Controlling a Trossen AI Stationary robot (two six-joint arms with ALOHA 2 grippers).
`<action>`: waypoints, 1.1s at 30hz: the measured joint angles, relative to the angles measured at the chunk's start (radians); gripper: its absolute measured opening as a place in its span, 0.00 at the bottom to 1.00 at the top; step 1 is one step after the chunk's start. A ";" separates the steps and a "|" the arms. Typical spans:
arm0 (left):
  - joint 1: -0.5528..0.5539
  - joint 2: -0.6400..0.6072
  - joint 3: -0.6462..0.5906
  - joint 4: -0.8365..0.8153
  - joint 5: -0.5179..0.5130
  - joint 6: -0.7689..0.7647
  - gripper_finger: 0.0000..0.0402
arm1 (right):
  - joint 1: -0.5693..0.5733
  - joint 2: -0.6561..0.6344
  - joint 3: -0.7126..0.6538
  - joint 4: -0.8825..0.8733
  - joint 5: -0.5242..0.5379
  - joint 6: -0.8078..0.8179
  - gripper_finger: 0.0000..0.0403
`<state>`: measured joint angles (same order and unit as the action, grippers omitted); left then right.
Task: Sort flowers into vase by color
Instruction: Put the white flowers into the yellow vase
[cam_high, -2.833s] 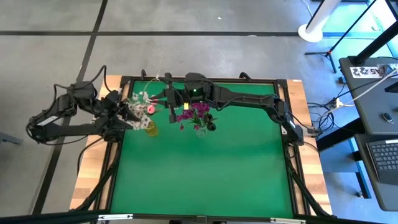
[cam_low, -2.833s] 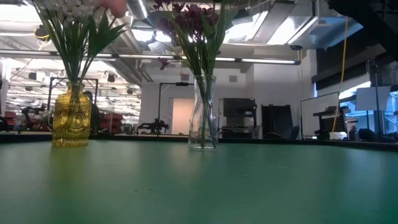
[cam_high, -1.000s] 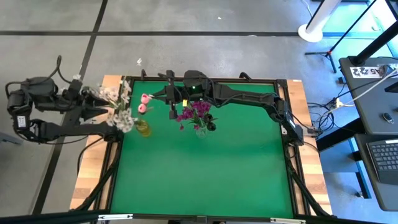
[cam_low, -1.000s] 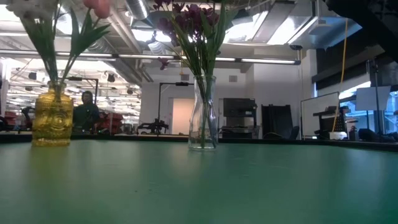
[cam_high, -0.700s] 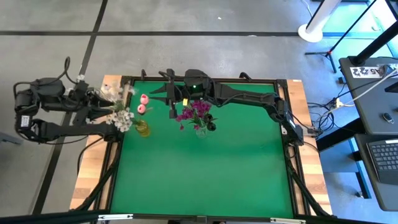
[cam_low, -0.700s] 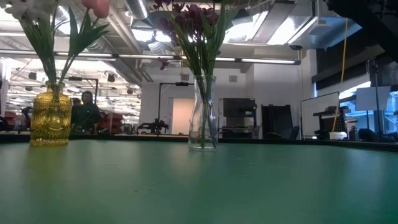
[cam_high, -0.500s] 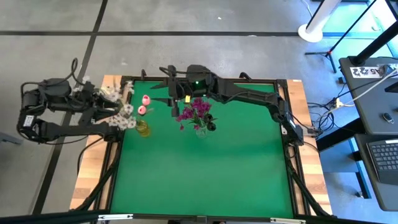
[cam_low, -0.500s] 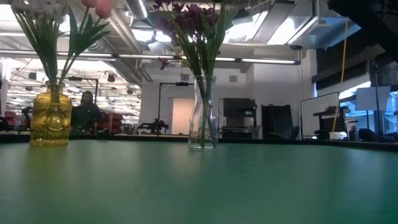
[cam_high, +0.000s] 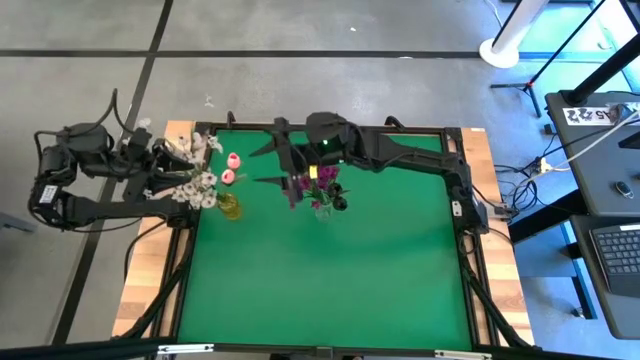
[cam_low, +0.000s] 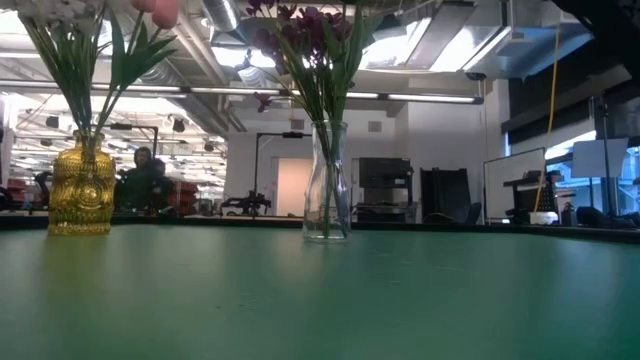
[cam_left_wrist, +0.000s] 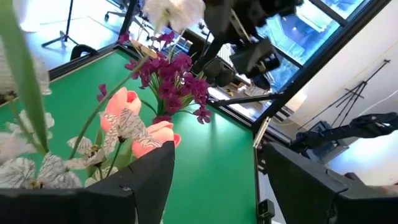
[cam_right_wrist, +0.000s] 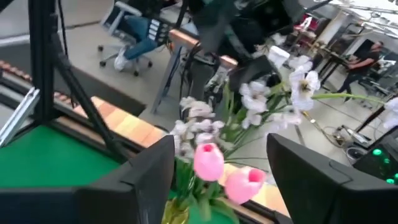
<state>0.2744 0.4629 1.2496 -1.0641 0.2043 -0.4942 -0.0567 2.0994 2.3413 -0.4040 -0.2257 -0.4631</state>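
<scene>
The green table (cam_high: 330, 280) carries two vases: a clear glass vase (cam_low: 327, 195) just below my right end effector (cam_high: 285, 153), and a yellow vase (cam_high: 232, 207) nearer my left end effector (cam_high: 178, 172).

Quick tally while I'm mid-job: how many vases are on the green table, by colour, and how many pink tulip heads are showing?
Yellow textured glass vase: 1
Clear glass vase: 1
Pink tulip heads: 2
Total: 2 vases, 2 pink tulips
</scene>
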 joint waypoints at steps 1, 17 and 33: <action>0.000 0.000 0.000 0.001 0.000 0.000 0.61 | 0.009 -0.005 0.000 -0.021 0.013 -0.009 0.62; 0.000 -0.001 -0.133 0.144 0.021 0.087 0.61 | 0.061 -0.019 -0.105 0.029 -0.191 0.143 0.42; 0.000 -0.029 -0.157 0.234 0.063 0.166 0.61 | 0.070 -0.044 -0.260 0.247 -0.213 0.206 0.40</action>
<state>0.2745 0.4340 1.0927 -0.8305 0.2673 -0.3284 0.0138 2.0550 2.0808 -0.1574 -0.4387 -0.2575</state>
